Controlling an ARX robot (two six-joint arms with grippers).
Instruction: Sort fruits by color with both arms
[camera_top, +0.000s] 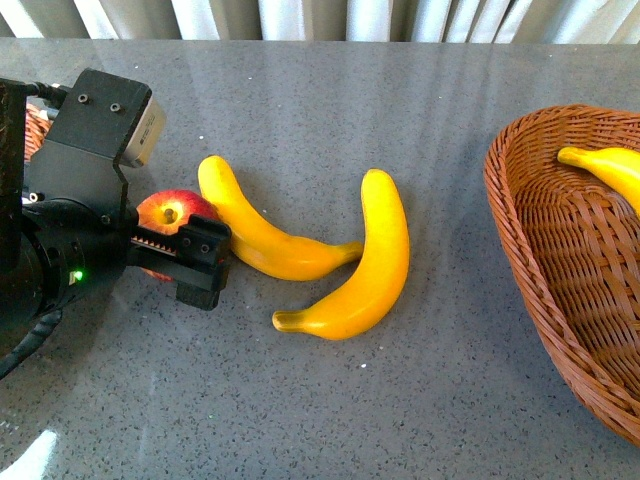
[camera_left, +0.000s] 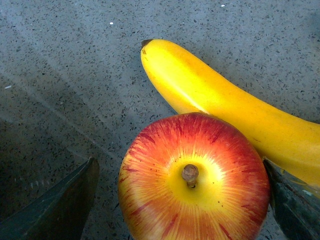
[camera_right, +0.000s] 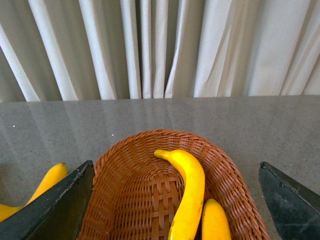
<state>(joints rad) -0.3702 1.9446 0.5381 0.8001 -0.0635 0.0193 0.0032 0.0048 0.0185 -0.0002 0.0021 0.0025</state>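
A red apple (camera_top: 170, 212) streaked with yellow sits on the grey table, touching a banana (camera_top: 262, 236). My left gripper (camera_top: 186, 238) is open and straddles the apple; in the left wrist view the apple (camera_left: 192, 185) fills the gap between the fingers (camera_left: 60, 210) beside that banana (camera_left: 225, 110). A second banana (camera_top: 365, 268) lies just to the right. My right gripper (camera_right: 176, 164) hangs open above a wicker basket (camera_right: 125, 200) holding two bananas (camera_right: 190, 195), (camera_right: 215, 220). The right arm is out of the front view.
The brown wicker basket (camera_top: 530, 230) stands at the table's right edge with a banana (camera_top: 610, 168) showing inside. A sliver of another wicker basket (camera_top: 35, 130) shows behind my left arm. White curtains (camera_right: 160, 45) hang beyond the table's far edge.
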